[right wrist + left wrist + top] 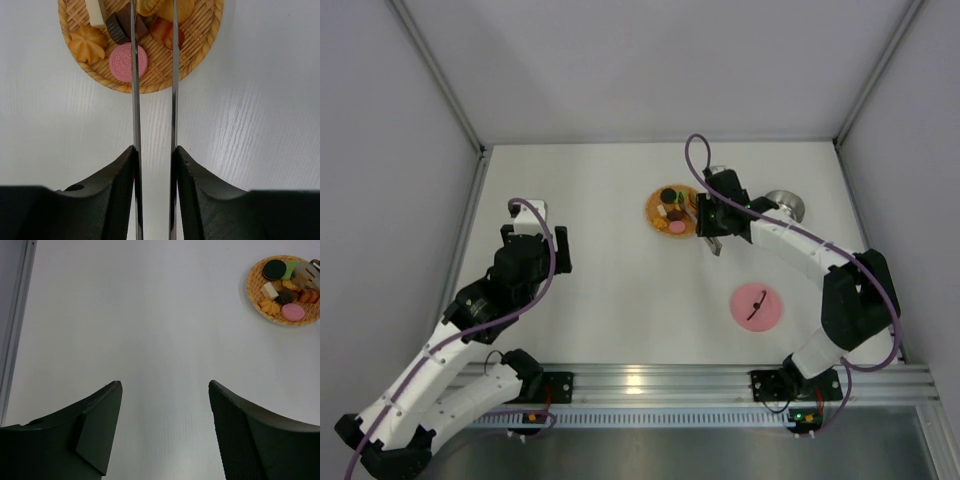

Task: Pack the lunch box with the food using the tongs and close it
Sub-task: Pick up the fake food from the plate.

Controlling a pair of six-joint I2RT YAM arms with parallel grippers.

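Found the right gripper (154,152) clamped on the tongs (135,100), one finger (117,175) against the outer side of each slender arm. Saw both arms squeezed in to near parallel, with a narrow slit of table (260,125) showing between them. Traced them from the fingers out over the near rim of the woven mat (205,55) and on above the food (150,30). Noted the pink biscuit (128,62) partly under one arm, a dark brown piece (119,27) just beyond it, a reddish-brown piece (167,32) under the other arm, and an orange rosette (87,44) off to the side, clear of both. Lost the tips past the top edge of the right wrist view. Picked them up from the left wrist camera as flat grey ends over the far-right part of the heap, beside a green piece (290,270); could not tell whether anything was pinched there. Spotted the lunch box (790,205) on the far side of the right arm from the mat, and the pink lid (758,306) nearer the bases. Saw the left gripper (165,385) spread wide over bare table, well apart from the mat.
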